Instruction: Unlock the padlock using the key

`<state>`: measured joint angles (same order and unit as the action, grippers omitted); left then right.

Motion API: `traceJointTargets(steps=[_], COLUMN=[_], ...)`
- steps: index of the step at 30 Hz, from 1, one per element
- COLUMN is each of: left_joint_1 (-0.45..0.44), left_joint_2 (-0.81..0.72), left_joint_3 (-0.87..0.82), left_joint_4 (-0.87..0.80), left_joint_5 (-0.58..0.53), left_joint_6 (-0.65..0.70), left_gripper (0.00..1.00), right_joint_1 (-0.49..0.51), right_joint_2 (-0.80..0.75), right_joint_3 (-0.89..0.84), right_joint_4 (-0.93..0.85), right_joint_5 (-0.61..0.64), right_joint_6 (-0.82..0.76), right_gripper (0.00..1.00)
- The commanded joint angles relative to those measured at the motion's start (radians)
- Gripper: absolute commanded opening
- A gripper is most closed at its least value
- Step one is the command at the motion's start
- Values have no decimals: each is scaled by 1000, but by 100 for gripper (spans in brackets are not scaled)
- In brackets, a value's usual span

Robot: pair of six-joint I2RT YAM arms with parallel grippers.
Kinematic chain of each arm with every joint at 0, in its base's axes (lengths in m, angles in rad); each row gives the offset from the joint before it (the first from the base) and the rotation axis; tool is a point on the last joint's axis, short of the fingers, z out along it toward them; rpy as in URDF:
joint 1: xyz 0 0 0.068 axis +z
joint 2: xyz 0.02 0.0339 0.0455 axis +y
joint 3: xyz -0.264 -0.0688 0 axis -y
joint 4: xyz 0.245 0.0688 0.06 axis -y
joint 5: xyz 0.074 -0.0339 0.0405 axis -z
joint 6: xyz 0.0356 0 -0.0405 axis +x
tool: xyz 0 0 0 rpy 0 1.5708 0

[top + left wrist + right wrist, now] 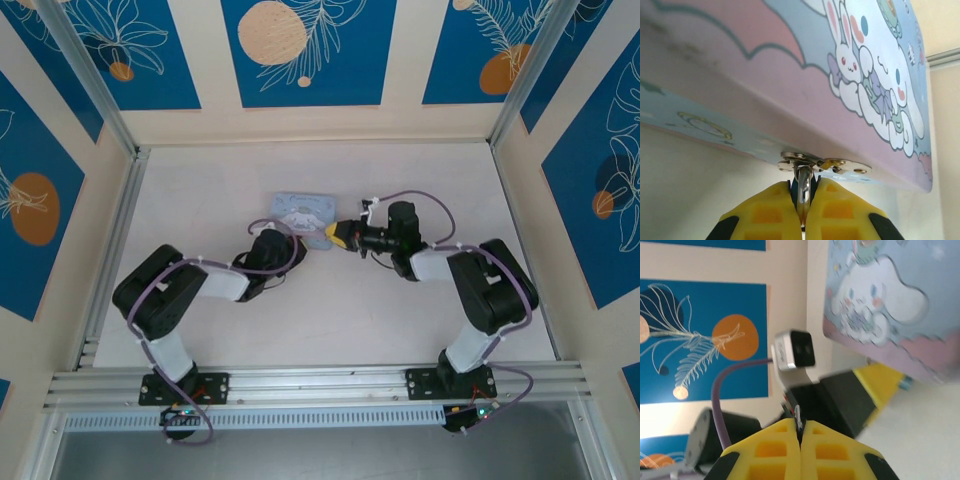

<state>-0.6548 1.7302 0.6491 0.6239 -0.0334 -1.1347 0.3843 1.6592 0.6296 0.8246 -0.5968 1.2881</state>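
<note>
left pincer (804, 202) clenched on padlock (803, 187), elbow bent | right pincer (800, 429) pinching key (798, 416), pointing left

The rectangular metal tin (790, 75) is pale blue and pink, printed with white cartoon rabbits. The left gripper (803, 200) and right gripper (800, 430) are yellow with square dimples, edged black. Cream wall panels (300, 120) carry deep blue rectangles with orange discs and white leaf outlines.

The tin (790, 75) is glossy, the padlock shackle (803, 192) shiny metal (hasp (842, 165) too).
</note>
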Motion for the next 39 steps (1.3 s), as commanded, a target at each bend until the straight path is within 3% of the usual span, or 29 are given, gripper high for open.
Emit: traceJointTargets(steps=[1, 12, 18, 27, 39], left_joint_1=[14, 18, 19, 19, 24], left_joint_2=[-95, -232, -239, -235, -183], left_joint_3=[-28, -46, -92, -127, -182], left_joint_4=[-3, 25, 132, 254, 418], left_joint_5=[69, 162, 160, 195, 213], left_joint_6=[-51, -94, -195, -240, -483], left_gripper=[0, 0, 0, 0, 0], right_joint_1=[13, 115, 139, 148, 150], right_joint_2=[-74, -237, -191, -81, -35], right_joint_3=[-111, -274, -272, -249, -245], right_joint_4=[5, 19, 154, 317, 419], right_joint_5=[-18, 137, 220, 268, 270], right_joint_6=[-55, -31, 41, 89, 92], right_gripper=[0, 0, 0, 0, 0])
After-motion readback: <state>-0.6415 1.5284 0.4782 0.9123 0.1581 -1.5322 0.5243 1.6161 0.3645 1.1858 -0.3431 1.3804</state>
